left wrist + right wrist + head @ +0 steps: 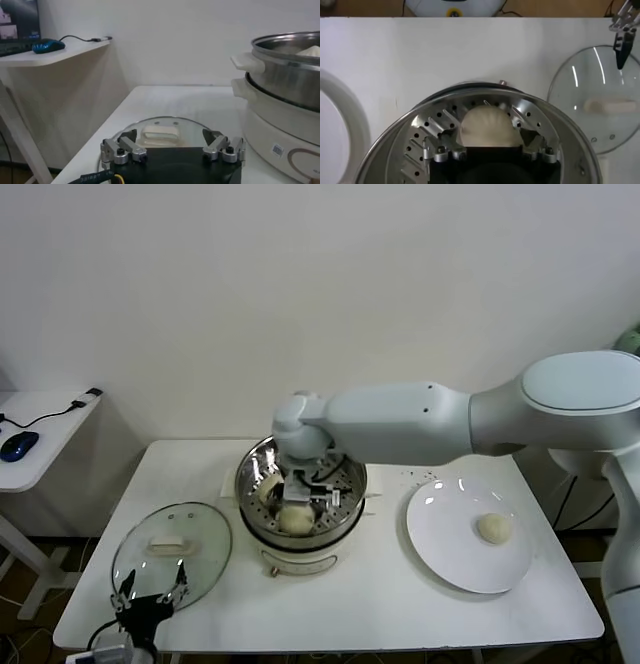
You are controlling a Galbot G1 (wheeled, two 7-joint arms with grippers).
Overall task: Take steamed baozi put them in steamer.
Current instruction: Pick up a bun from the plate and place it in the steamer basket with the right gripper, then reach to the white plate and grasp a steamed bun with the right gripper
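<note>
The steamer point(248, 476) stands mid-table, a shiny steel pot with a perforated tray point(422, 125). One baozi point(295, 520) lies at the tray's front and another point(268, 488) at its left side. My right gripper point(302, 496) reaches down into the pot. It is open, with its fingers either side of the front baozi point(487, 125), which rests on the tray. Another baozi point(494, 527) sits on the white plate point(445, 559) to the right. My left gripper point(150, 595) is parked open at the table's front left.
A round glass lid point(172, 549) lies flat left of the steamer, just beyond the left gripper point(169, 134). The steamer's white base and handles point(245, 62) stand close on its right. A side desk with a blue mouse point(18, 445) stands far left.
</note>
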